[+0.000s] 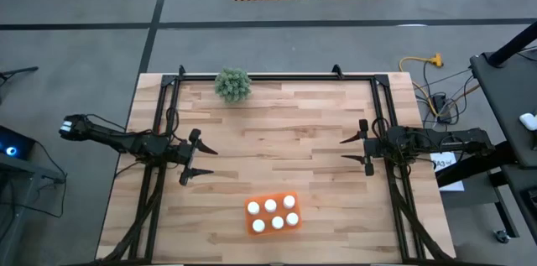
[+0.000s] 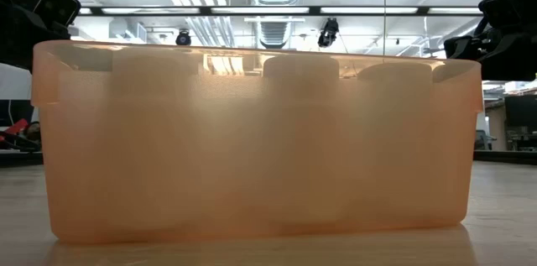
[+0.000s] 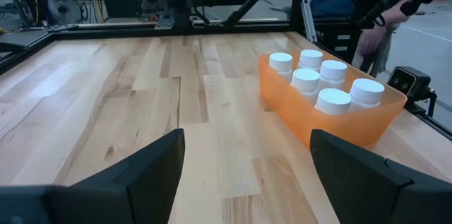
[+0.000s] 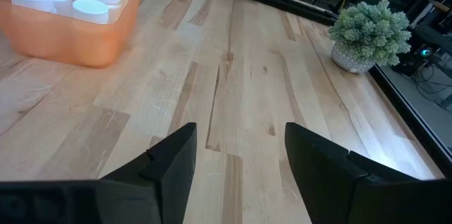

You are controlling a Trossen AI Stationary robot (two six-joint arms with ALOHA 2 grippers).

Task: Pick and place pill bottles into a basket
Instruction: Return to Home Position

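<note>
Reaching in low from the left edge, the left arm is lying level over the surface (image 1: pixel 285 123), its end effector (image 1: pixel 214 162) spread wide, holding nothing, and pointing toward the right edge. The right arm is mirroring it from the right edge, its end effector (image 1: pixel 343 150) also wide, holding nothing, and pointing left. The basket (image 1: pixel 247 217) is sitting by the near edge, about midway along it, between the two end effectors and well apart from both. Its long axis is running roughly along that edge, slightly skewed. Six bottles (image 1: pixel 271 205) are standing upright inside it, caps up, in two rows of three. A plant (image 1: pixel 232 84) is sitting at the far edge.
</note>
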